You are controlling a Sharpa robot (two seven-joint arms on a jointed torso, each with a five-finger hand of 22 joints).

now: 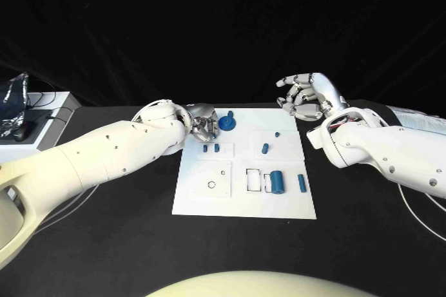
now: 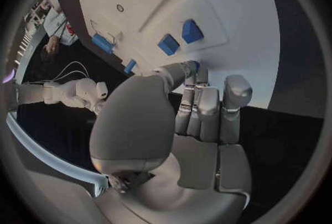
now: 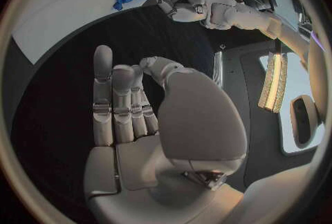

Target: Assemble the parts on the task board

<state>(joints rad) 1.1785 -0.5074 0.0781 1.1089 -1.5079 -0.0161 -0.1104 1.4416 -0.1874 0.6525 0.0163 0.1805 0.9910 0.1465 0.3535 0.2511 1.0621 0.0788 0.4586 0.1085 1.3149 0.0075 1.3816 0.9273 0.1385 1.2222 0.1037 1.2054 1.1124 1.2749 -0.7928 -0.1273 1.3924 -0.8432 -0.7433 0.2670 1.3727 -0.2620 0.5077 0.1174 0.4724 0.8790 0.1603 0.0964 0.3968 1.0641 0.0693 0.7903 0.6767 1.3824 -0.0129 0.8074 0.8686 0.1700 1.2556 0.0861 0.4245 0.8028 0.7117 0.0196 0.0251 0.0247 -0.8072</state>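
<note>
The white task board (image 1: 243, 197) lies mid-table. At its far left edge stands a blue round part (image 1: 227, 122), with my left hand (image 1: 203, 118) right beside it. In the left wrist view the thumb tip (image 2: 185, 69) and the fingers hold a small blue piece. Two small blue blocks (image 1: 211, 147) sit just nearer on the board, seen also as blocks (image 2: 180, 37). A blue cylinder (image 1: 276, 179), a thin peg (image 1: 302, 182), a short peg (image 1: 266, 147) and a small knob (image 1: 276, 134) lie further right. My right hand (image 1: 309, 96) hangs empty above the far right corner.
A white box with dark gear (image 1: 33, 120) stands at the table's far left. Black tabletop (image 1: 111, 245) surrounds the board. The board's near left panel (image 1: 212, 181) carries a small ring hole, and a rectangular slot (image 1: 254, 180) lies beside the cylinder.
</note>
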